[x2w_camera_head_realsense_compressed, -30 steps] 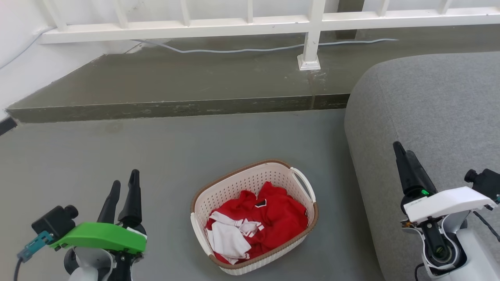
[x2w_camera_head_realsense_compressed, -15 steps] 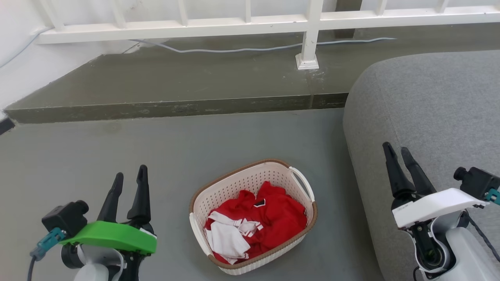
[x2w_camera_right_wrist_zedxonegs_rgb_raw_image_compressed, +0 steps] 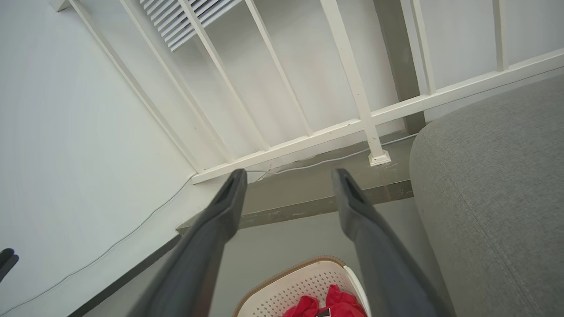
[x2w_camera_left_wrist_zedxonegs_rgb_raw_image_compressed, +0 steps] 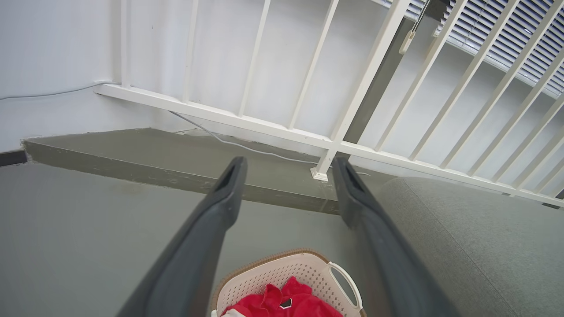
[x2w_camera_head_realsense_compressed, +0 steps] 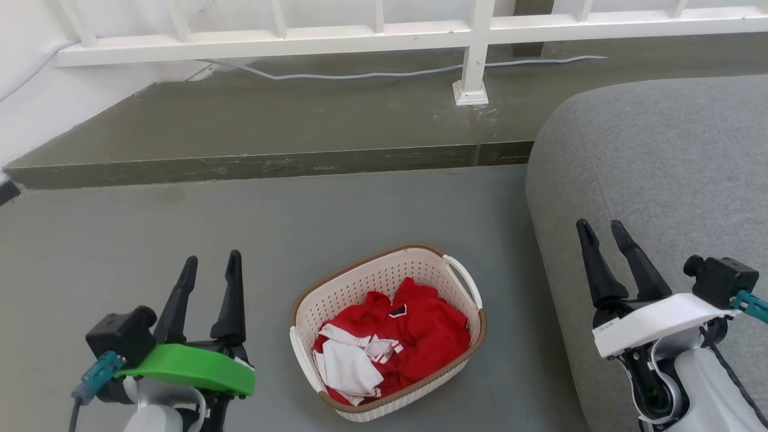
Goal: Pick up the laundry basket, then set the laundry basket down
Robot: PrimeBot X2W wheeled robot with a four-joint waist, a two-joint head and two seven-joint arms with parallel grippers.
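Left gripper (x2w_camera_head_realsense_compressed: 212,259) sits at about 7 o'clock in the head view, its two dark fingers spread apart and holding nothing, above the grey floor (x2w_camera_head_realsense_compressed: 240,222). The right gripper (x2w_camera_head_realsense_compressed: 599,225) at 4 o'clock is likewise spread and empty, seen against the grey sofa (x2w_camera_head_realsense_compressed: 660,162). Between them at 6 o'clock the laundry basket (x2w_camera_head_realsense_compressed: 366,283) stands on the floor, apart from both grippers, with red clothes (x2w_camera_head_realsense_compressed: 432,333) and a white garment (x2w_camera_head_realsense_compressed: 348,366) inside, and one white handle (x2w_camera_head_realsense_compressed: 465,281) on the side facing the sofa. A raised step (x2w_camera_head_realsense_compressed: 300,126) and a white railing (x2w_camera_head_realsense_compressed: 384,39) run across at 12 o'clock, a pale cable (x2w_camera_head_realsense_compressed: 360,76) lying along the step. From the left wrist view, the left gripper (x2w_camera_left_wrist_zedxonegs_rgb_raw_image_compressed: 288,163) has its fingers wide, nothing between them; the laundry basket (x2w_camera_left_wrist_zedxonegs_rgb_raw_image_compressed: 273,275) shows at 6 o'clock, the sofa (x2w_camera_left_wrist_zedxonegs_rgb_raw_image_compressed: 462,229) at 4 o'clock. From the right wrist view, the right gripper (x2w_camera_right_wrist_zedxonegs_rgb_raw_image_compressed: 288,174) is equally spread and empty, with the laundry basket (x2w_camera_right_wrist_zedxonegs_rgb_raw_image_compressed: 291,286) at 6 o'clock and the sofa (x2w_camera_right_wrist_zedxonegs_rgb_raw_image_compressed: 493,176) at 3 o'clock.
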